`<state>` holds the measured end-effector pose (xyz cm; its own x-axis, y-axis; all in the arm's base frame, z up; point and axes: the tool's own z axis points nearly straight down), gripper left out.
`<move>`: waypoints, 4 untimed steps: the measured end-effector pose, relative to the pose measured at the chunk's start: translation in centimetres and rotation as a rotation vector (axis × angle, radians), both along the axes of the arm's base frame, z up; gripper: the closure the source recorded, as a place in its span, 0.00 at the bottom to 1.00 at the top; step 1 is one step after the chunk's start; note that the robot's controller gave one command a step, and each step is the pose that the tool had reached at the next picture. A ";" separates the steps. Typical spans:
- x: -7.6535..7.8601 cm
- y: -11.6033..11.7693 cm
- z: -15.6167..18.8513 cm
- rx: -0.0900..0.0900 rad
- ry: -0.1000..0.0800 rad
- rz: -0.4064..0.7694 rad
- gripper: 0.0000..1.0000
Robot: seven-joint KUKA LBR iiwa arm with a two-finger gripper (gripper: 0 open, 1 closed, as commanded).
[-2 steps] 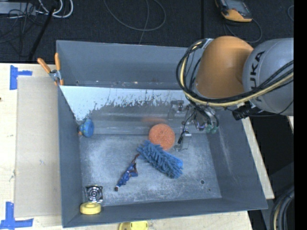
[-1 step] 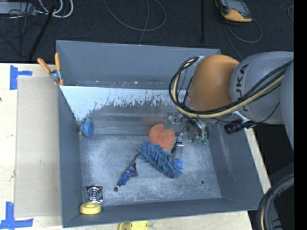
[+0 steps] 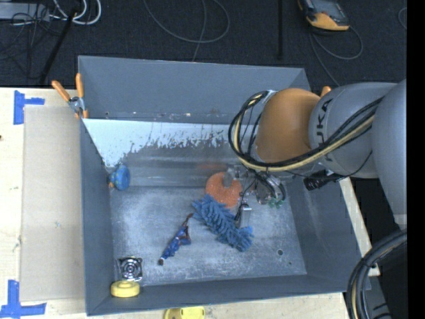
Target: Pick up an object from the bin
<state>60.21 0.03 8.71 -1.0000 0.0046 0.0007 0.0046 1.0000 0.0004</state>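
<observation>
From my station I see the gripper (image 3: 244, 208) low inside the bin (image 3: 192, 92), near the middle of the floor and somewhat toward the right. It stands just at the place where an orange round thing (image 3: 218, 187) meets a blue shaggy thing (image 3: 219, 221) that looks like a mop head or a soft brush. Whether the gripper is open or closed, I cannot tell, because the wrist with its orange cover (image 3: 285, 125) and cables hides that part. I also cannot tell which of the two things it is over.

I judge that the pick is not yet done. Both things lie flat on the floor of the bin, and I see nothing lifted. The grasp and the lift are what is left.

The other things lie well apart. There is a small dark blue piece (image 3: 176, 240) to the left of the shaggy thing, a blue ball (image 3: 121, 177) against the left wall, and a silver round part (image 3: 129, 268) with a yellow disc (image 3: 125, 288) in the near left corner.

The floor of the bin is grey metal, much scratched and whitish, so I think that things may slide on it. There is free space around the two middle things. Outside the bin the floor is dark, with loose wires (image 3: 199, 18).
</observation>
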 end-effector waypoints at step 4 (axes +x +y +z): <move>-1.4 -0.3 -1.1 0.000 -0.004 -0.261 0.00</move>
<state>58.81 -0.27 7.63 -0.9649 0.2627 -0.0029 0.2627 0.9649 0.0007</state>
